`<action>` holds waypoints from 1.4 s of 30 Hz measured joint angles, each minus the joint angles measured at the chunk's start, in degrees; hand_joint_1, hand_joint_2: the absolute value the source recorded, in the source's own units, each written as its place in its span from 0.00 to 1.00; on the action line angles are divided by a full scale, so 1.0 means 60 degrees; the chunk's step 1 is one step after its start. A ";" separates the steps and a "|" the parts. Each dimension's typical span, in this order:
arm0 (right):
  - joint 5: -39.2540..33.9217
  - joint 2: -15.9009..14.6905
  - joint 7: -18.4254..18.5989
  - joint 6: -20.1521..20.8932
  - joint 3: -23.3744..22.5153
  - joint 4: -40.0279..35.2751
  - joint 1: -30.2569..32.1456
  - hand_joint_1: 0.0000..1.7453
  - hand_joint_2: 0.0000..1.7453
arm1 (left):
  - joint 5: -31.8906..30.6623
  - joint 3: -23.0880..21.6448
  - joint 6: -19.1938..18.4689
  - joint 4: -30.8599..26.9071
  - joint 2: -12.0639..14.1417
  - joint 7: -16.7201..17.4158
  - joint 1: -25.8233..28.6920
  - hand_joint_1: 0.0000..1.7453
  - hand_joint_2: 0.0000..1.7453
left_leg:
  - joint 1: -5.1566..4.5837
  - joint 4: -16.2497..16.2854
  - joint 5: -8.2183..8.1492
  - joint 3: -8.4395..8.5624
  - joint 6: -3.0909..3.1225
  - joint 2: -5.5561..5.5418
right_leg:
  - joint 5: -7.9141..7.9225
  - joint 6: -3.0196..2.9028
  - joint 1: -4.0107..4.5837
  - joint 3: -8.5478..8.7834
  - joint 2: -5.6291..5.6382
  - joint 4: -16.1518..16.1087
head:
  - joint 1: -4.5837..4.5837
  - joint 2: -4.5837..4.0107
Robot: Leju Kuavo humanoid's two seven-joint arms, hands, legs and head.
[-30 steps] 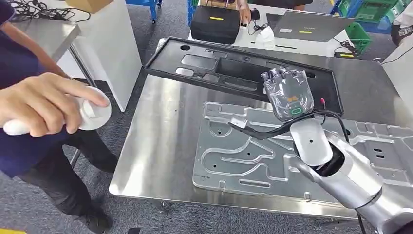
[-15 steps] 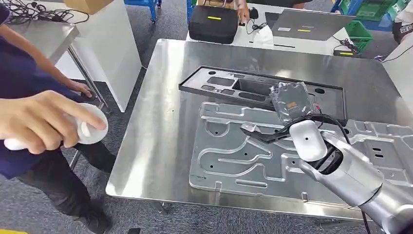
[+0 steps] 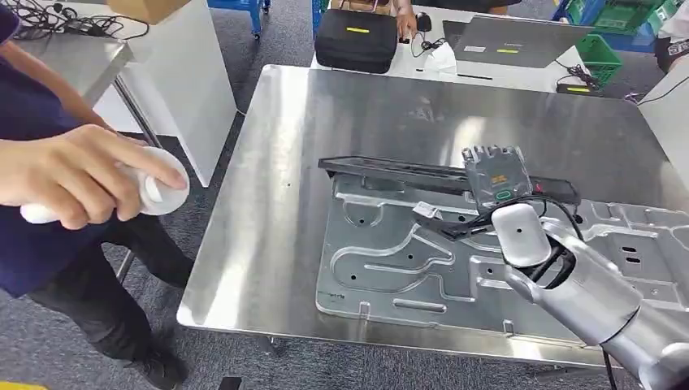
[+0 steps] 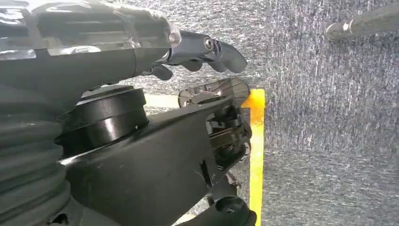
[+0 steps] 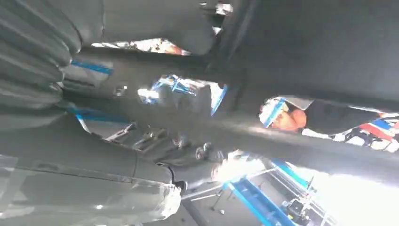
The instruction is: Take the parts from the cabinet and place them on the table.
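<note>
My right hand (image 3: 496,172) grips the long black plastic frame (image 3: 390,171) by its right part and holds it tipped up steeply and edge-on, just above the far edge of a large stamped metal plate (image 3: 390,260). That plate lies on the steel table (image 3: 341,106). In the right wrist view the black frame (image 5: 291,146) runs close across the picture, with my right hand's fingers (image 5: 188,155) under it. My left hand (image 4: 202,47) hangs over grey carpet with nothing in it, fingers loosely apart.
A person stands at the table's left side, holding a white device (image 3: 154,191). Beyond the table lie a black case (image 3: 357,36) and a grey laptop (image 3: 512,41). A white cabinet (image 3: 183,73) stands at the left, green crates (image 3: 601,53) at the back right.
The black frame has tipped from facing me to edge-on and has come down toward the metal plate, with my right hand still gripping it. The camera shifted at first.
</note>
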 joint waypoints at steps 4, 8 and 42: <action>-0.0081 0.0022 0.0036 -0.0037 0.0015 0.0084 -0.0127 0.00 0.00 | 0.0095 0.0000 0.0011 0.0000 -0.0022 0.0077 -0.0039 0.00 0.00 | -0.0001 0.0000 0.0001 0.0003 0.0001 0.0027 | 0.0001 0.0001 0.0000 0.0000 0.0004 0.0002 | -0.0011 0.0000; -0.0099 0.0058 0.0058 -0.0033 0.0025 0.0171 -0.0229 0.00 0.00 | 0.0131 0.0000 0.0011 0.0000 -0.0033 0.0120 -0.0043 0.00 0.00 | -0.0002 0.0000 0.0000 0.0007 0.0001 0.0050 | 0.0001 0.0001 0.0000 0.0000 0.0012 0.0003 | -0.0011 0.0000; -0.1106 0.0208 0.0113 0.0655 0.0168 0.0441 -0.0518 0.00 0.00 | 0.0098 0.0000 0.0069 0.0000 -0.0033 0.0288 -0.0051 0.00 0.00 | -0.0001 -0.0001 0.0000 0.0018 0.0001 0.0072 | 0.0001 0.0001 0.0001 0.0000 0.0024 0.0007 | -0.0022 0.0000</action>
